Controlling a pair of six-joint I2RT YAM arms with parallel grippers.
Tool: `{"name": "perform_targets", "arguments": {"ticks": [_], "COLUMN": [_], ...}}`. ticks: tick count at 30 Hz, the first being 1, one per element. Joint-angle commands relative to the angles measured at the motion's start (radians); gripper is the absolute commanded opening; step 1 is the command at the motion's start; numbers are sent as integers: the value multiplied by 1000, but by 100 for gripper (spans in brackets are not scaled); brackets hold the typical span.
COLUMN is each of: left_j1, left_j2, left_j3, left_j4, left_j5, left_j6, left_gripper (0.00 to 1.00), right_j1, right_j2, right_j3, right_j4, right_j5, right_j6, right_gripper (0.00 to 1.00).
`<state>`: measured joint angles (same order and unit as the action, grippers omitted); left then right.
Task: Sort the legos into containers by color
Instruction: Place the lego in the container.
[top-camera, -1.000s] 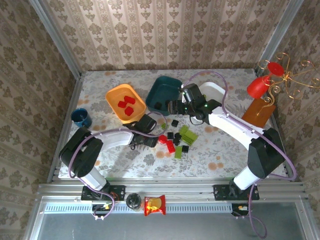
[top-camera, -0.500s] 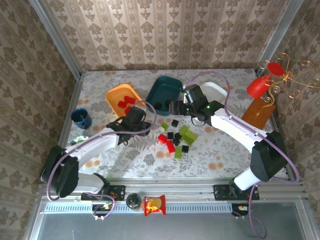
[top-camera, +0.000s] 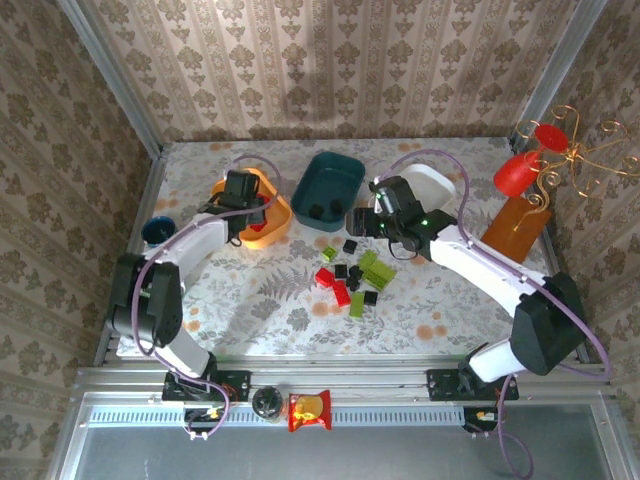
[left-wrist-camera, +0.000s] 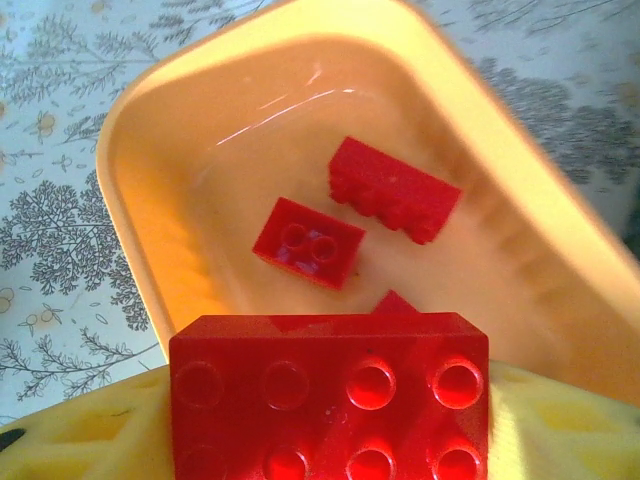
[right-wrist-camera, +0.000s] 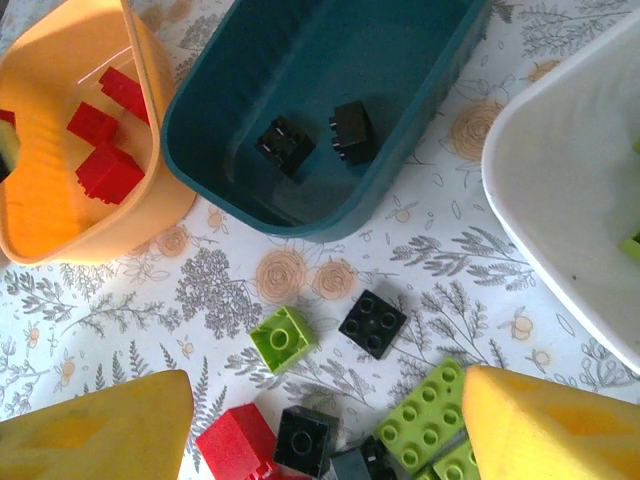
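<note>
My left gripper (top-camera: 240, 190) hangs over the orange bin (top-camera: 276, 226), shut on a red two-by-four brick (left-wrist-camera: 330, 390) that hides its fingertips. Below it the orange bin (left-wrist-camera: 130, 200) holds loose red bricks (left-wrist-camera: 308, 241). My right gripper (top-camera: 366, 222) is open above the pile, its yellow fingers (right-wrist-camera: 100, 430) either side of a lime brick (right-wrist-camera: 283, 337), a flat black brick (right-wrist-camera: 373, 323), a red brick (right-wrist-camera: 237, 440) and a green plate (right-wrist-camera: 430, 415). The teal bin (right-wrist-camera: 400, 60) holds two black bricks (right-wrist-camera: 285, 142). The white bin (right-wrist-camera: 560, 180) lies to the right.
A dark blue cup (top-camera: 160, 232) stands at the table's left edge. A red and gold wire ornament (top-camera: 520, 175) on a brown block (top-camera: 515, 225) stands at the right. A snack packet (top-camera: 309, 410) lies on the front rail. Bare tabletop lies left of the pile.
My left arm has swung from beside the pile up and left to the orange bin, carrying the red brick. My right gripper has shifted slightly right.
</note>
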<state>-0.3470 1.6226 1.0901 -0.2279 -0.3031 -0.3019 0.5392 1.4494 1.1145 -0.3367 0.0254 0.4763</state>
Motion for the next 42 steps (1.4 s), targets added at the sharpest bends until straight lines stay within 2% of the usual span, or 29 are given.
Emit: {"name": "perform_targets", "arguments": {"ticks": [1, 3, 8, 14, 18, 22, 26, 28, 34, 38, 42], "left_j1": [22, 28, 40, 35, 17, -44, -104, -172, -298, -326, -328], "left_j2": [46, 66, 67, -39, -164, -290, -383, -432, -572, -664, -734], "left_j3": [52, 73, 105, 96, 41, -53, -162, -228, -373, -463, -536], "left_j4": [24, 20, 10, 11, 29, 49, 56, 73, 67, 60, 28], "left_j5": [16, 20, 62, 129, 199, 210, 217, 216, 143, 126, 97], "left_j6": [-9, -14, -28, -60, -100, -115, -134, -141, -140, -170, -206], "left_gripper": [56, 60, 81, 93, 99, 100, 100, 100, 100, 100, 100], "right_j1": [-4, -4, -4, -3, 3, 33, 84, 94, 101, 93, 103], "right_j2": [-52, -53, -88, -92, -76, -20, 50, 95, 225, 294, 353], "right_j3": [-23, -28, -47, -49, -56, -58, -50, -45, 22, 80, 115], "right_j4": [9, 3, 3, -11, -16, -33, -52, -41, -22, -47, 18], "right_j5": [37, 32, 28, 8, -26, -79, -72, -70, -43, 38, 24], "right_j6": [16, 17, 32, 24, 14, -19, -36, -28, -25, -13, -56], "right_gripper": [73, 73, 75, 75, 74, 71, 67, 65, 66, 61, 62]}}
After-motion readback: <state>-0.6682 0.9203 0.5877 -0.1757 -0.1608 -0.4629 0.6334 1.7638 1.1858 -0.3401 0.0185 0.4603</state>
